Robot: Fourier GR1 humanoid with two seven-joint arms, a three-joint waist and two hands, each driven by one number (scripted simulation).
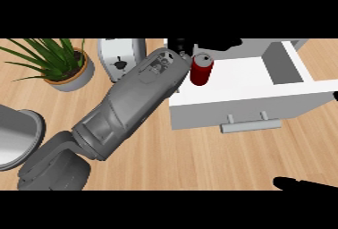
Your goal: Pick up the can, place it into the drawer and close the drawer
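Can upright inside open drawer, at its 9 o'clock end, apparently low enough for closing. Left hand at can's 11 o'clock, mostly behind own wrist: grasping or released, cannot tell. Right hand rests slack at 5 o'clock, below handle.

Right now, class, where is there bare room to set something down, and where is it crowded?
Free: the drawer floor right of the can; the counter below the drawer front, between the left forearm and right hand. Crowded: the far left, with plant and toaster; and the drawer's left end, where the left hand is by the can.
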